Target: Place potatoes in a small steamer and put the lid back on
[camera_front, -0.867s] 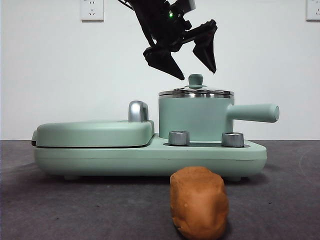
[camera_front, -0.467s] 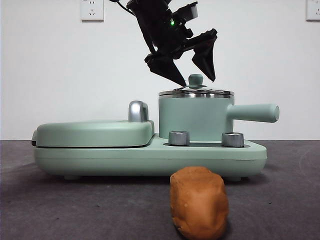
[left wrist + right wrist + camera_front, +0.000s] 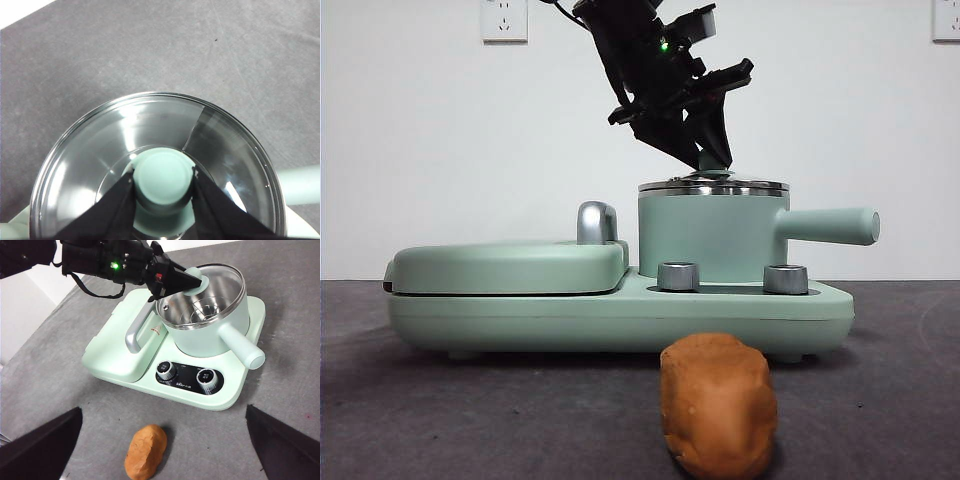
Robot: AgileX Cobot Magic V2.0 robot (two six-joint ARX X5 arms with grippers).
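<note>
- Left gripper [image 3: 705, 150]: jaws clamped on the knob [image 3: 163, 177] of the lid [image 3: 202, 297], seated on the small steamer [image 3: 710, 235].
- Right gripper [image 3: 165, 450]: jaws spread, holding nothing.
- Potato [image 3: 718, 405]: on the table, in front of the steamer.
- Panel writing between the dials [image 3: 166, 370]: unreadable.

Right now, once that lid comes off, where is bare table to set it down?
Bare grey table lies beyond the steamer's handle, and more beside the potato, between it and the cooker base. Crowded: the left tool is clamped on the lid's knob, and the griddle cover fills the base's other half.
</note>
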